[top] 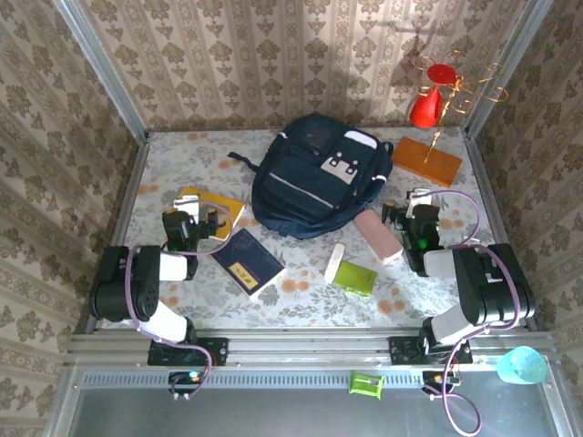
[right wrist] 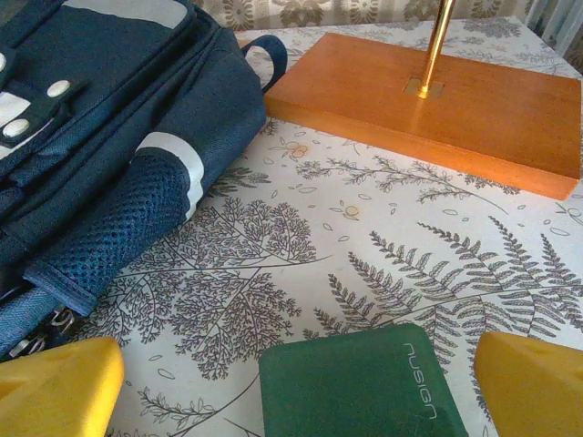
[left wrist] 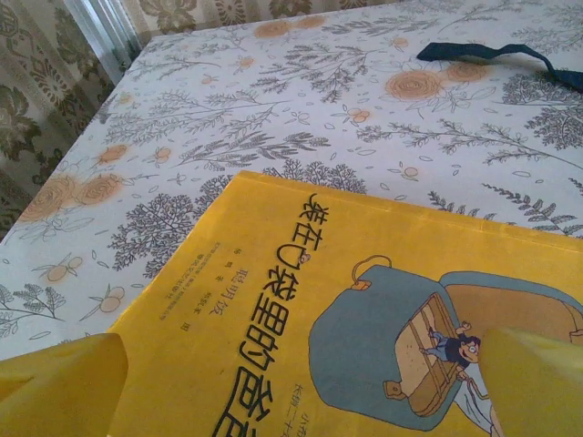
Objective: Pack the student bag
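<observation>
The student bag (top: 319,177) lies flat at the middle back of the table, a dark navy backpack with a white-grey buckle patch; its mesh side pocket (right wrist: 109,228) is close on the left in the right wrist view. My left gripper (top: 196,221) hangs open over a yellow picture book (left wrist: 346,309), its yellow fingertips (left wrist: 59,387) either side of the cover and nothing held. My right gripper (top: 414,218) stands open just right of the bag. A dark green case (right wrist: 360,387) lies on the cloth between its fingertips (right wrist: 533,382), not gripped.
A small navy notebook (top: 248,261), a pink case (top: 378,235), a white item (top: 334,262) and a lime-green item (top: 353,277) lie in front of the bag. A wooden stand base (right wrist: 428,109) with a brass rod and red cone (top: 426,107) is back right. A bag strap (left wrist: 492,53) trails left.
</observation>
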You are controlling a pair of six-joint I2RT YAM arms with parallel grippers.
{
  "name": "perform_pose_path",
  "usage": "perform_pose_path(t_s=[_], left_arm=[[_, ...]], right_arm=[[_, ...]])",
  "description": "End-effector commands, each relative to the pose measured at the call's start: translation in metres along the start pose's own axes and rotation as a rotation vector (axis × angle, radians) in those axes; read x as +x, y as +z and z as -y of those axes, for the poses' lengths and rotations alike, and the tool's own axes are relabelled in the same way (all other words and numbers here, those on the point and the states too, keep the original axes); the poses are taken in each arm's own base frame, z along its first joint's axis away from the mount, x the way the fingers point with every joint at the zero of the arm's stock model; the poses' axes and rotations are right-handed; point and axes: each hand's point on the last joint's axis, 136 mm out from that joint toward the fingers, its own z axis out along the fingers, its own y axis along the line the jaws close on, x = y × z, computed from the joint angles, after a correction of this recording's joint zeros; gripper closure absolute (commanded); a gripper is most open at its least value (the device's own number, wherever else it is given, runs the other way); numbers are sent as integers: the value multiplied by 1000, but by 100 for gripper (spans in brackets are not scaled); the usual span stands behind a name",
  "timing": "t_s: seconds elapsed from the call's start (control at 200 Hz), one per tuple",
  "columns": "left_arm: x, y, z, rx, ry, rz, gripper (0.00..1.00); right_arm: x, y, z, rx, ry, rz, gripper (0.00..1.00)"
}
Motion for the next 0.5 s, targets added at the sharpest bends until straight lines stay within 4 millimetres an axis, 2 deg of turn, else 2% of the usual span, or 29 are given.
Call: perform_pose_path(t_s=[0.0, 0.495], left_arm=[[-20, 5, -1, 6, 7, 60, 0], [-20, 6, -1, 11, 5, 58, 0]], right_arm=[[-15, 4, -1, -8, -14, 50, 0], [-15, 4, -1, -8, -15, 47, 0]])
